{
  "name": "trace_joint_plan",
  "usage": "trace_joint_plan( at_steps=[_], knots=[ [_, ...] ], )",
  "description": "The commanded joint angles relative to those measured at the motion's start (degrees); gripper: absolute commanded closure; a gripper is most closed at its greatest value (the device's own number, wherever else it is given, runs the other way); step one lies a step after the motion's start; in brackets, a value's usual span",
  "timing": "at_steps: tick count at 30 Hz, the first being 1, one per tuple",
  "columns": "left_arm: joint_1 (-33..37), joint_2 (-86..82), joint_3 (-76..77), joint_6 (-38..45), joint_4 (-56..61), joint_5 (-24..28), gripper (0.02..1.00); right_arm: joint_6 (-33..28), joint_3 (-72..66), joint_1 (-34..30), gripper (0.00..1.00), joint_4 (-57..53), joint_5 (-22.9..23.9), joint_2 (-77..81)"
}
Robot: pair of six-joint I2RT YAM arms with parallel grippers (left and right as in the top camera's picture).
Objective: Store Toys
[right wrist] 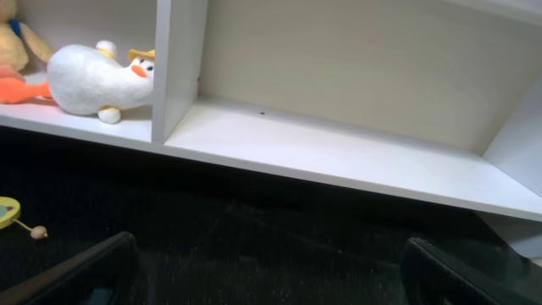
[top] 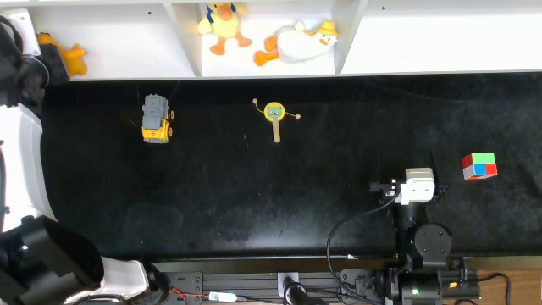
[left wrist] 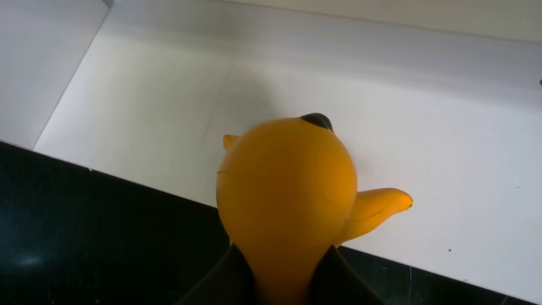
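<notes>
While the orange duck toy (left wrist: 288, 191) is pinched by the left gripper (left wrist: 284, 284) over the left shelf compartment (left wrist: 152, 110), stowing is in hand; release is judged due next. Right gripper (right wrist: 271, 275) is spread.

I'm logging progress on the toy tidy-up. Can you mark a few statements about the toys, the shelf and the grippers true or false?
1. The left gripper holds an orange toy at the shelf's left compartment. True.
2. The white goose plush lies in the right compartment. False: it is in the middle compartment, beside a yellow duck plush.
3. The toy truck stands on the black table. True.
4. The right gripper is shut on the colour cube. False: it is open, and the cube lies on the table apart from it.
</notes>
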Motion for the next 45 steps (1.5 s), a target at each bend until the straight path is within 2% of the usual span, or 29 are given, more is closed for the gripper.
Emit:
trace_joint_plan(
  at_steps=[1, 30, 41, 45],
  knots=[
    [-0.20, 1.20, 1.88, 0.61, 0.83, -0.24, 0.847, 0.42, -0.79, -0.37, 0.007, 0.22, -0.37, -0.42],
    [-0.20, 8.63, 1.88, -1.55, 6.51, 2.67, 0.831, 0.42, -0.79, -0.37, 0.005, 0.24, -0.37, -0.42],
    [-0.20, 8.79, 1.88, -1.57, 7.72, 3.26, 0.790, 0.42, -0.79, -0.37, 0.005, 0.24, -0.39, -0.42],
    [-0.20, 8.79, 1.88, -1.57, 7.69, 3.65, 0.728, 0.42, -0.79, -0.37, 0.007, 0.24, -0.37, -0.42]
  ],
)
